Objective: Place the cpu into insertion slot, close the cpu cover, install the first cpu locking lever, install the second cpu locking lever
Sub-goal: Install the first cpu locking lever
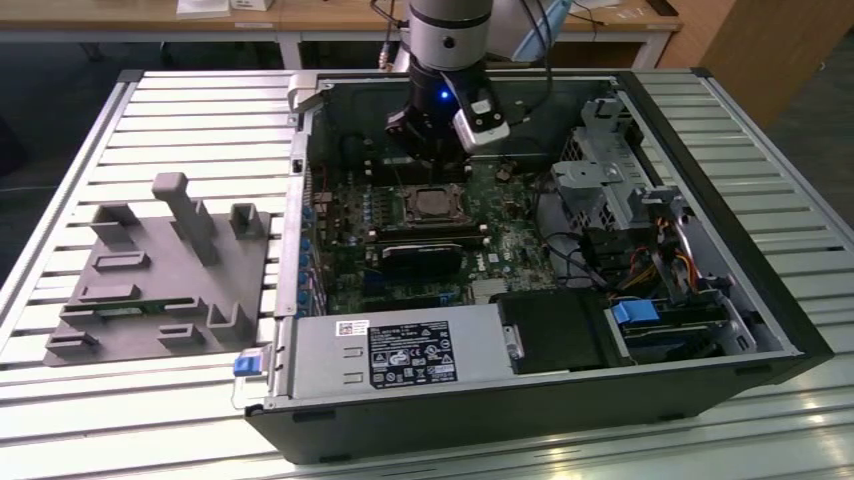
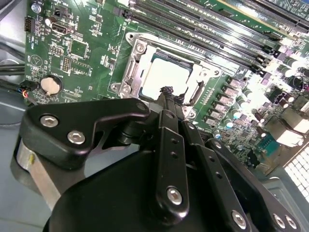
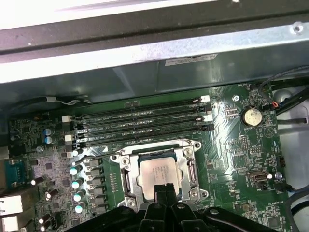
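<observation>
Computer case (image 1: 534, 400) lying open on the counter (image 1: 160, 100), circuit board (image 1: 344, 215) inside. Seated in the insertion slot (image 3: 124, 166): the cpu (image 3: 158, 175), framed by the cpu cover (image 3: 190, 166) lying flat. Shown in each wrist view: 4 memory slots (image 3: 140, 122) beside the insertion slot. Shown in the exterior view: power-supply box (image 1: 387, 355), well apart from the insertion slot. Claw (image 2: 167, 92) closed, empty, at the insertion slot's rim, close above the cpu.

I count one cpu (image 3: 158, 173), one insertion slot (image 3: 128, 197) and one cpu cover (image 3: 189, 164). Eight long black memory slots (image 3: 140, 116) and one round coin battery (image 3: 251, 116) share the board. At the exterior view's left lies one grey fixture block (image 1: 160, 270), beside one computer case (image 1: 534, 420).
</observation>
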Tool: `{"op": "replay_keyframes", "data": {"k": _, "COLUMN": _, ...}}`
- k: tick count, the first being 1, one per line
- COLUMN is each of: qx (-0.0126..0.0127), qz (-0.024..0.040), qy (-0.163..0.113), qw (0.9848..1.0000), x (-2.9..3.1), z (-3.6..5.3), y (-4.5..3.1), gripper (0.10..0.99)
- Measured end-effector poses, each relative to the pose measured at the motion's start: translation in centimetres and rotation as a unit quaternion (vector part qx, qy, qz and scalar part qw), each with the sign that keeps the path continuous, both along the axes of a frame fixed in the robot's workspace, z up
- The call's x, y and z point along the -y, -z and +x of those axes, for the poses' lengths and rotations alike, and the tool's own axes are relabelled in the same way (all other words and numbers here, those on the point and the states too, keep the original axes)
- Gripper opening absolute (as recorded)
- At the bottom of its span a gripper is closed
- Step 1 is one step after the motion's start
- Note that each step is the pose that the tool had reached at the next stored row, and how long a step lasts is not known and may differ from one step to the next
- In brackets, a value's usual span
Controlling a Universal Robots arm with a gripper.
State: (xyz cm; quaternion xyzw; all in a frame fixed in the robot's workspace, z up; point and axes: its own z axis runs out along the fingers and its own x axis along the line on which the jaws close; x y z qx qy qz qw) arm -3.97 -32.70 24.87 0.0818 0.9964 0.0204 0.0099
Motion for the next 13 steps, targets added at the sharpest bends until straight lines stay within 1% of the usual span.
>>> {"op": "replay_keyframes", "data": {"k": 2, "qx": 0.0, "qz": 0.0, "qy": 0.0, "qw": 1.0, "x": 0.01, "z": -0.4, "y": -0.01, "gripper": 0.102}}
{"op": "replay_keyframes", "data": {"k": 5, "qx": 0.0004, "qz": 0.0002, "qy": 0.0, "qw": 1.0, "x": 0.01, "z": -1.35, "y": 0.0, "gripper": 0.102}}
{"op": "replay_keyframes", "data": {"k": 10, "qx": 0.002, "qz": 0.0003, "qy": 0.0, "qw": 1.0, "x": 0.03, "z": -3.08, "y": 0.0, "gripper": 0.102}}
{"op": "replay_keyframes", "data": {"k": 13, "qx": 0.0028, "qz": 0.0005, "qy": 0.0, "qw": 1.0, "x": 0.04, "z": -3.82, "y": 0.0, "gripper": 0.102}}
